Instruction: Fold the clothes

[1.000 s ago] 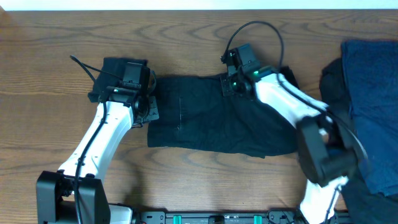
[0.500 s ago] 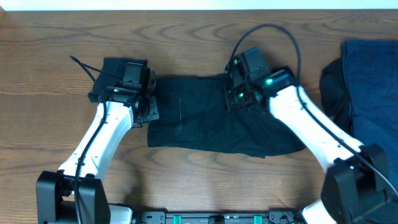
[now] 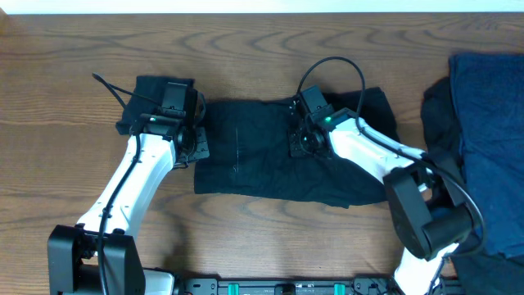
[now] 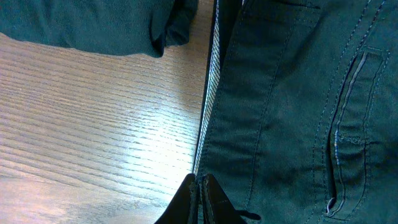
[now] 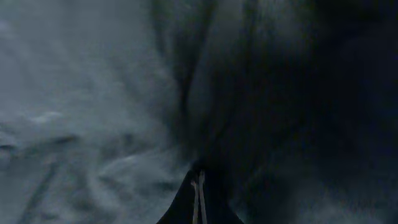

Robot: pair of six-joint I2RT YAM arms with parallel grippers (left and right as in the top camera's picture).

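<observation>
A pair of black shorts (image 3: pixel 262 160) lies flat across the middle of the table. My left gripper (image 3: pixel 196 144) is at its left edge. In the left wrist view the left gripper (image 4: pixel 199 181) is shut above the stitched hem of the shorts (image 4: pixel 292 112), and a seamed pocket slit shows on the right. My right gripper (image 3: pixel 299 144) is down on the middle of the shorts. In the right wrist view the right gripper (image 5: pixel 198 182) is shut on a raised ridge of the dark fabric (image 5: pixel 93 93).
A blue cloth (image 3: pixel 491 123) and another dark garment (image 3: pixel 438 115) lie piled at the right edge of the table. A bunched bit of dark fabric (image 4: pixel 93 25) lies beyond the hem in the left wrist view, with bare wood (image 4: pixel 93 124) to its left.
My right gripper has moved from the shorts' far edge toward the front, onto the middle of the shorts. The shorts' far right corner now shows. The left arm has not moved.
</observation>
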